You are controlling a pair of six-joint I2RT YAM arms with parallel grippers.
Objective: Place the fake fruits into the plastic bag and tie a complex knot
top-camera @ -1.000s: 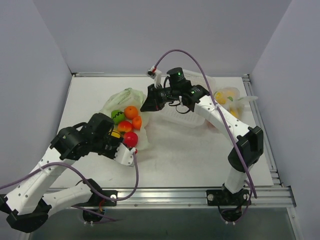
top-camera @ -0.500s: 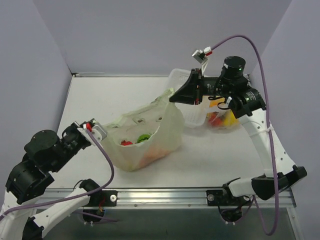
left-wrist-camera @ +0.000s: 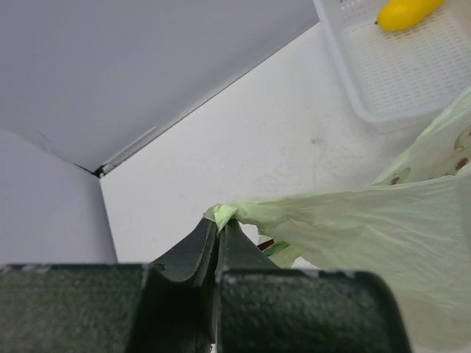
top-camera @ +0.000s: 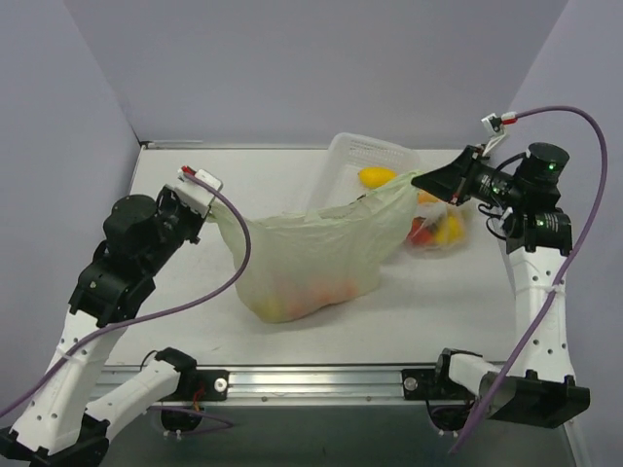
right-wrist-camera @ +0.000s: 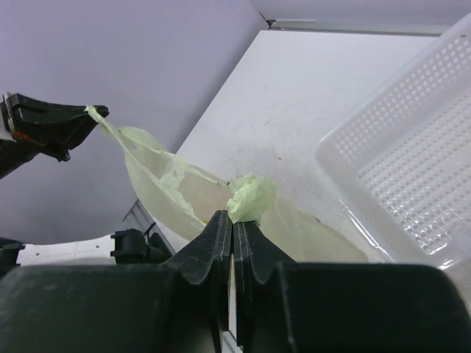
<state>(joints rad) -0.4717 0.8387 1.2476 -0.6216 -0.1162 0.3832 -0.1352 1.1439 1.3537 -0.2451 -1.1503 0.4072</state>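
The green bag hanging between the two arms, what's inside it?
Through the thin plastic bag, orange and reddish blurs of fake fruits show at its sagging bottom. The cloudy film hides how many there are and which kinds.

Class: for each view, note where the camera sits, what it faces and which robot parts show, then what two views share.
Top: above, behind the robot, looking down; left arm and right arm show, bag stretched between.
Left wrist: on the left arm, facing the basket past the shut left gripper.
Right wrist: on the right arm, facing the left gripper past the shut right gripper.
Shared: both wrist views show the basket.
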